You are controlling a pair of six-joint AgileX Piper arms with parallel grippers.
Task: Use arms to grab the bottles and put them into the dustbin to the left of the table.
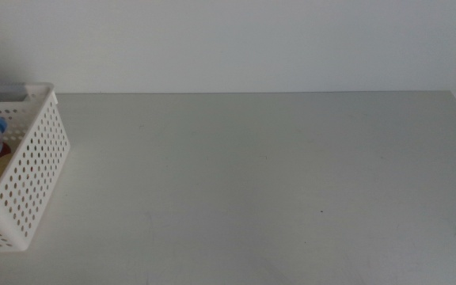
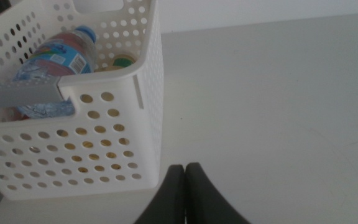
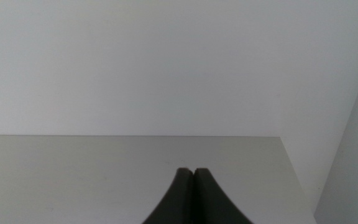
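Far left of the table [image 1: 260, 174]: white basket [image 1: 30, 170] standing at the edge. Inside it, a blue-capped water bottle [image 2: 58, 56] lying tilted; beside it a yellow-liquid bottle [image 2: 123, 61], only partly visible. A trace of red beside the water bottle in the middle view, too hidden to identify. Left gripper [image 2: 185, 169] just beside the basket wall, jaws pressed together, empty. Right gripper [image 3: 193, 173] over the table, jaws together, empty.
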